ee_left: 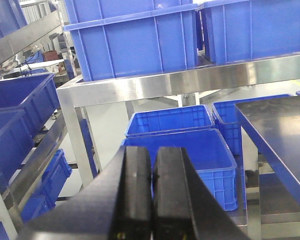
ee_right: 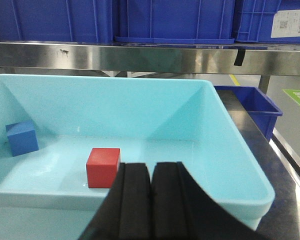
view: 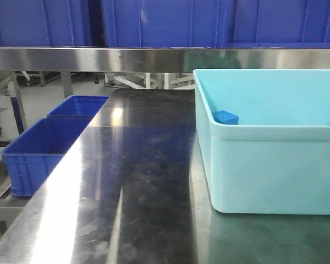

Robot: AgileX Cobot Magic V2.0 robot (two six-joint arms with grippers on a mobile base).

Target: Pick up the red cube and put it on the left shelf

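The red cube (ee_right: 103, 167) rests on the floor of a light-blue tub (ee_right: 240, 172), just beyond its near wall. In the right wrist view my right gripper (ee_right: 151, 167) hangs shut and empty in front of that wall, a little right of the cube and apart from it. The front view hides the red cube behind the tub's wall (view: 275, 165). My left gripper (ee_left: 152, 150) is shut on nothing and hangs left of the table, over blue crates (ee_left: 190, 150). A steel shelf (ee_left: 165, 82) with blue crates on it lies ahead of it. Neither gripper shows in the front view.
A blue cube (ee_right: 22, 138) (view: 225, 117) sits in the tub's far left corner. A steel shelf (view: 154, 59) loaded with blue crates (view: 165, 22) runs behind the steel table (view: 137, 192). Lower blue crates (view: 41, 151) stand beside the table's left edge.
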